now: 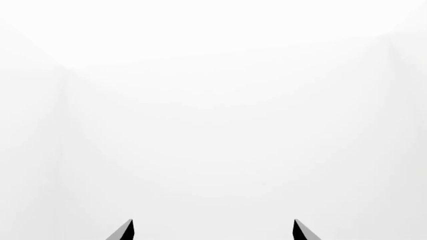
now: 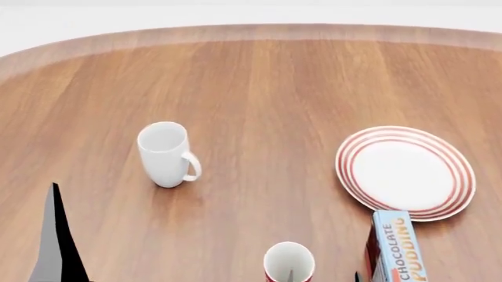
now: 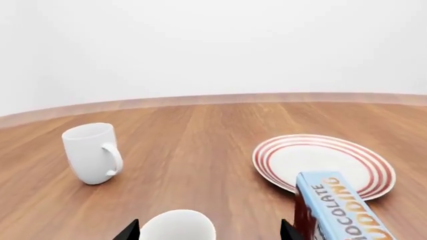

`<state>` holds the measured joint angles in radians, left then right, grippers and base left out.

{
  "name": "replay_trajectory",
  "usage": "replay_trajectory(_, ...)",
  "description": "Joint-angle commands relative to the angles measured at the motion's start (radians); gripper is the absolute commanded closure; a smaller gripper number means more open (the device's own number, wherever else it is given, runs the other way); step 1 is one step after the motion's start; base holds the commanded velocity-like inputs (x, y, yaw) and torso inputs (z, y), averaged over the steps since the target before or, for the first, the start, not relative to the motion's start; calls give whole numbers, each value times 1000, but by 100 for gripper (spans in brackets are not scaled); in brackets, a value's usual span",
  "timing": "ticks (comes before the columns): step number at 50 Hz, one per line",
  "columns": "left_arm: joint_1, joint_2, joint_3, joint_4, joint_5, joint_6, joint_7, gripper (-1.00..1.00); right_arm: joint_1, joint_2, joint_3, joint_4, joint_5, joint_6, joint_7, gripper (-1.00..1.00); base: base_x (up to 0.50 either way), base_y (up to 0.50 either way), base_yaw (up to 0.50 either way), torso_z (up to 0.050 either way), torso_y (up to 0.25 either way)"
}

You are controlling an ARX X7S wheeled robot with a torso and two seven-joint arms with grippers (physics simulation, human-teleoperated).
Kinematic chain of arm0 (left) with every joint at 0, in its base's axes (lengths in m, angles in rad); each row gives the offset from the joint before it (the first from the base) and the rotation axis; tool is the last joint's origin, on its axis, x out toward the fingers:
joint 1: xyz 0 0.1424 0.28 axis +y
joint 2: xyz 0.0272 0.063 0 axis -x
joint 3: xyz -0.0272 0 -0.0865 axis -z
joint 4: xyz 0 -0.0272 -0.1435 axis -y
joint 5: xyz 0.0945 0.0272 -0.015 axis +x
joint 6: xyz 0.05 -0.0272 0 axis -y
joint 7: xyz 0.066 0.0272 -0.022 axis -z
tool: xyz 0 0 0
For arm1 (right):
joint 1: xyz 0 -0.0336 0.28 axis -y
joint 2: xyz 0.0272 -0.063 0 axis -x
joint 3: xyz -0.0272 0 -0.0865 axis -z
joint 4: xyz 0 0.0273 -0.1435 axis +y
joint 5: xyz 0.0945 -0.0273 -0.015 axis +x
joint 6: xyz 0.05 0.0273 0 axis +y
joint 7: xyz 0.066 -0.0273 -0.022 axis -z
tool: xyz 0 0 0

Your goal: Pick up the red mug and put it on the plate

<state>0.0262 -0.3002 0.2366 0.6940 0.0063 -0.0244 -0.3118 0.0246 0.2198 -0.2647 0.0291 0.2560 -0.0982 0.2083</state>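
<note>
The red mug (image 2: 288, 264) stands at the near edge of the head view; I see its white inside and a strip of red wall. In the right wrist view only its white mouth (image 3: 179, 226) shows. My right gripper (image 3: 209, 231) is open, with the mug's mouth between the fingertips and closer to one of them. The plate (image 2: 405, 172), white with red rings, lies beyond and to the right, and also shows in the right wrist view (image 3: 323, 160). My left gripper (image 1: 213, 230) is open and empty, facing a blank white background; one of its fingers (image 2: 55, 235) shows at the left.
A plain white mug (image 2: 164, 154) stands upright at centre left. A blue chocolate pudding box (image 2: 396, 249) stands right beside the red mug, between it and the plate's near rim. The round wooden table (image 2: 259, 88) stretches away behind them.
</note>
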Motion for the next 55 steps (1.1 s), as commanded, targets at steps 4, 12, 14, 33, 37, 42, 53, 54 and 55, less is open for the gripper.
replay_trajectory(4,-4,-5,4,-2,-2,-1,-5,-100,1,5,-4,1,6,-4,4,-100,213,0,0,0,0)
replay_trajectory(12,-9,-7,6,-3,-5,-5,-8,-100,5,6,-7,5,9,-6,6,-100,212,0,0,0,0)
replay_trajectory(14,-9,-7,9,-4,-3,-4,-8,-100,5,7,-7,6,12,-7,4,-100,215,0,0,0,0)
replay_trajectory(33,-22,-17,12,-6,-10,-10,-15,-100,2,13,-16,2,17,-12,13,-100,213,0,0,0,1)
replay_trajectory(37,-24,-18,13,-8,-11,-10,-16,-100,0,14,-18,-1,17,-14,15,-100,213,0,0,0,0)
replay_trajectory(42,-29,-20,13,-9,-15,-14,-17,-100,3,15,-20,5,19,-17,16,-100,213,0,0,0,0)
replay_trajectory(53,-22,-24,20,-3,-12,-11,-24,-100,3,21,-26,-5,22,-8,23,-100,212,0,0,0,0)
replay_trajectory(54,-19,-25,20,-1,-11,-10,-25,-100,4,21,-26,2,21,-13,21,-100,211,0,0,0,0)
replay_trajectory(55,-18,-26,20,0,-11,-10,-26,-100,6,20,-27,6,21,-15,21,-100,211,0,0,0,0)
